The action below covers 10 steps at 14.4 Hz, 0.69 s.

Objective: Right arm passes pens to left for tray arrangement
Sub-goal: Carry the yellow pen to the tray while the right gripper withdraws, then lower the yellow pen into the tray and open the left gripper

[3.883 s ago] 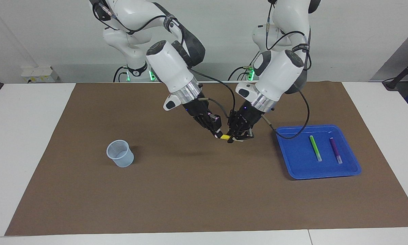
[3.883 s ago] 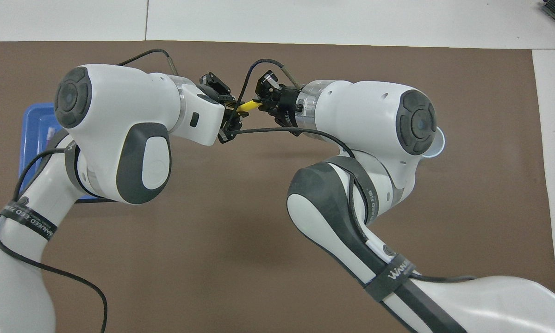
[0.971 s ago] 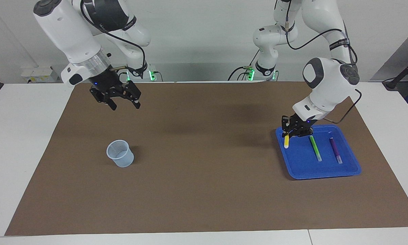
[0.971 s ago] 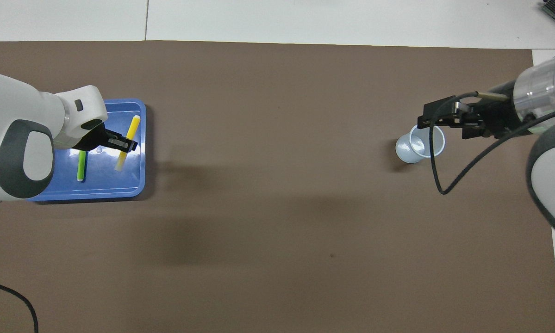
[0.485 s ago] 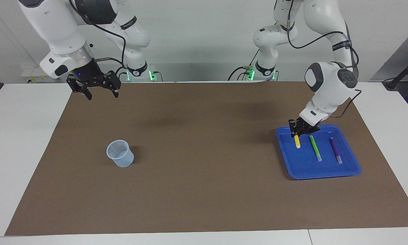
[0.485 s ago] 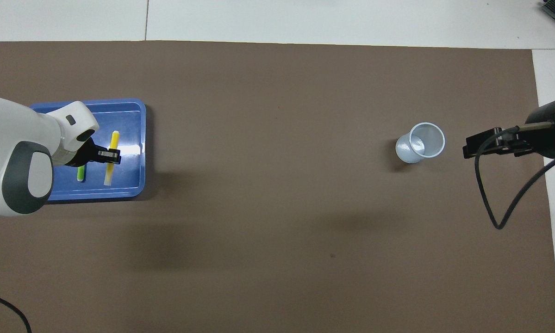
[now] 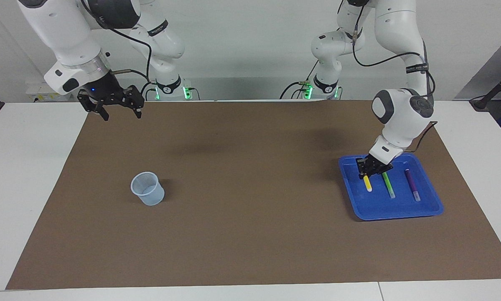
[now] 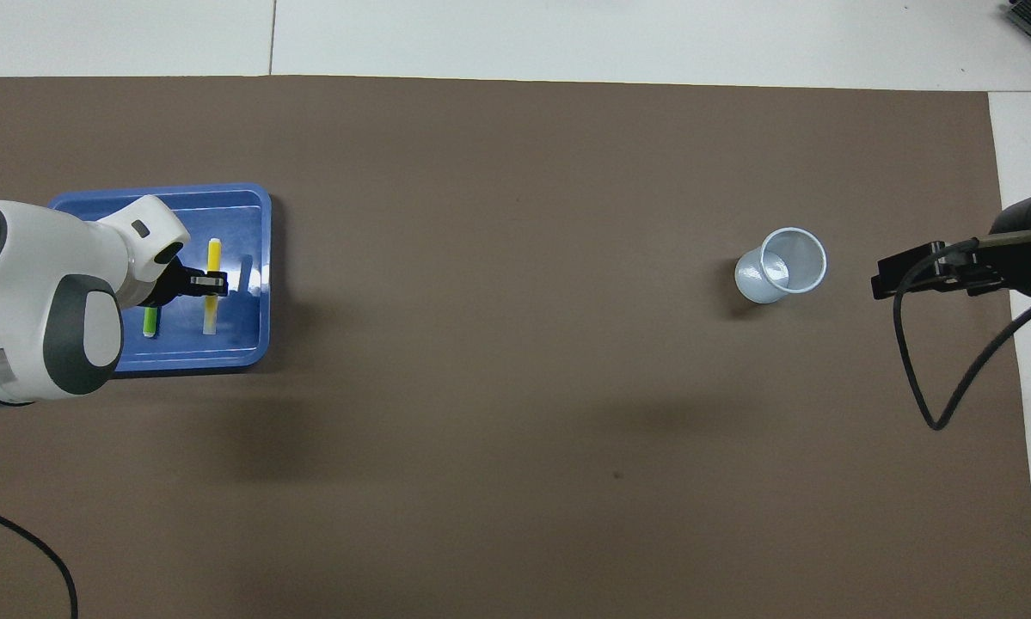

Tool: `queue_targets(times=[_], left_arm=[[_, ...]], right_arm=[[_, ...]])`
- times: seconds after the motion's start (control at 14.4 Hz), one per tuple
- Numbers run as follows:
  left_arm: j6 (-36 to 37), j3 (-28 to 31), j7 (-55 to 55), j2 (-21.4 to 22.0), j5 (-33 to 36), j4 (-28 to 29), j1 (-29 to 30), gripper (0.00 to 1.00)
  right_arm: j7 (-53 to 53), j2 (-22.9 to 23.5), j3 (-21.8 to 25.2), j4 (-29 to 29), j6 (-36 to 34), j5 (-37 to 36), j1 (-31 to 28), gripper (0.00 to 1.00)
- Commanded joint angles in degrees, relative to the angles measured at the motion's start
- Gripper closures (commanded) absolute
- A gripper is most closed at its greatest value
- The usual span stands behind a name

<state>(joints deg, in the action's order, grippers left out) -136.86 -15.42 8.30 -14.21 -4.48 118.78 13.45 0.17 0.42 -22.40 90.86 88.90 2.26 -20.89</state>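
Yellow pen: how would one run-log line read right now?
left gripper: shut on slim yellow marker pen, over shallow blue plastic tray | right gripper: open, waiting

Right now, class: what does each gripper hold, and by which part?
Left gripper grips the yellow pen by its middle, over the tray. Right gripper is open, holding nothing.

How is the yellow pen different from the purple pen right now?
The yellow pen is gripped by the left gripper over the blue tray; the purple pen lies free in it. The yellow pen is at the tray's end toward the right arm, the purple pen at the other end. Both are slim and point opposite ways.
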Motion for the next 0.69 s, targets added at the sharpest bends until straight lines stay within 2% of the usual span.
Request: queue_targets(times=[0.0, 0.62], left_arm=[[-1.8, -0.4, -2.1, -1.1, 1.9, -0.1, 0.6, 1.00], [-4.3, 0.3, -2.9, -2.8, 1.9, -0.1, 0.3, 1.00]], right_arm=[[-0.6, -1.4, -0.6, 1.2, -0.3, -0.7, -1.3, 0.00], [-0.8, -1.4, -0.7, 1.2, -0.3, -0.7, -0.6, 0.00]])
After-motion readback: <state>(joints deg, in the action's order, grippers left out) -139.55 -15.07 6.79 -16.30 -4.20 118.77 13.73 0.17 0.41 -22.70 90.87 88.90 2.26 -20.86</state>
